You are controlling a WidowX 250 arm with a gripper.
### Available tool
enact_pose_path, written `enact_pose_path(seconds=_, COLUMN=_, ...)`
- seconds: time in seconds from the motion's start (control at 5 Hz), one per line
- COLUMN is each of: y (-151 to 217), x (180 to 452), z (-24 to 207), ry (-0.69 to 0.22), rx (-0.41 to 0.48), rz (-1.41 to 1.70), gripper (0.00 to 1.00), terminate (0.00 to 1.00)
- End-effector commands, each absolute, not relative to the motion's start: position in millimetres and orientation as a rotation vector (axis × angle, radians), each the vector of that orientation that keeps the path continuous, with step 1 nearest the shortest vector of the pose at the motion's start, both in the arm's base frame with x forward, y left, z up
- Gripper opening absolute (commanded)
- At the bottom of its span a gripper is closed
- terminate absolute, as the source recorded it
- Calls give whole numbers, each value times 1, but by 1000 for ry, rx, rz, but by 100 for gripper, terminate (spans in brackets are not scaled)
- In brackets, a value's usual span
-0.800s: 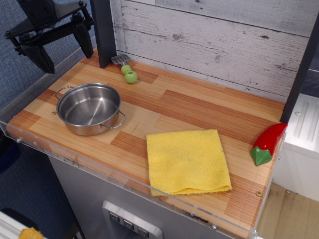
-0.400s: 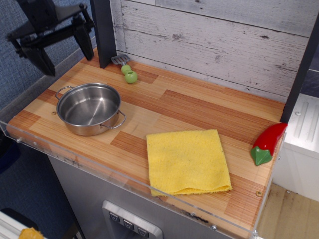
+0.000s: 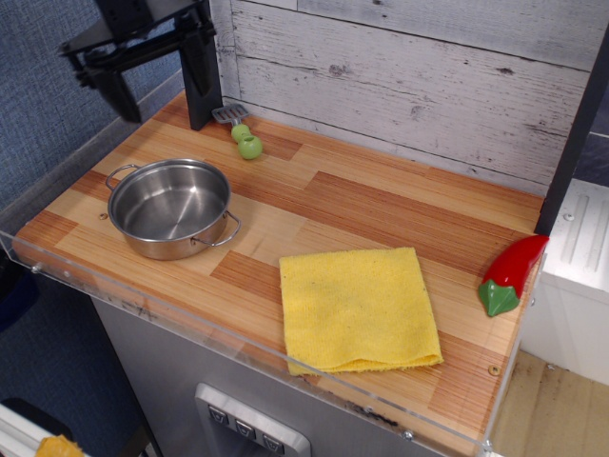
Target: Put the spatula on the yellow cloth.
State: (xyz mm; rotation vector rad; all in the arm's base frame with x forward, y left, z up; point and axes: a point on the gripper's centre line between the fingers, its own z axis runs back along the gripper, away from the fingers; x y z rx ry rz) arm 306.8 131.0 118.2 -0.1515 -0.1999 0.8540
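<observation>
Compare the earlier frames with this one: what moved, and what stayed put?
The black gripper moved right toward the light-green-handled toy spatula, jaws open and empty. Spatula, steel pot, yellow cloth and red pepper stayed put.

The spatula [image 3: 239,129] lies hemmed in at the far left by the dark post [image 3: 198,63] and plank wall [image 3: 400,76]; bare wood runs open rightward to the yellow cloth [image 3: 358,307], the steel pot [image 3: 170,208] standing nearer, left.
</observation>
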Motion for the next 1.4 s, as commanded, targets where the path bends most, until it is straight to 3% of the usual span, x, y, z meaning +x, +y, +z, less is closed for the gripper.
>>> enact_pose_path(seconds=0.0, y=131, x=354, z=120, ry=-249, rx=-179, rz=880, gripper=100, terminate=0)
enact_pose_path(seconds=0.6, y=126, x=394, z=76, ry=-197, rx=-148, rz=937, gripper=100, terminate=0)
enact_pose_path(seconds=1.2, y=123, x=408, z=47, ry=-261, rx=-99, rz=917, gripper=100, terminate=0)
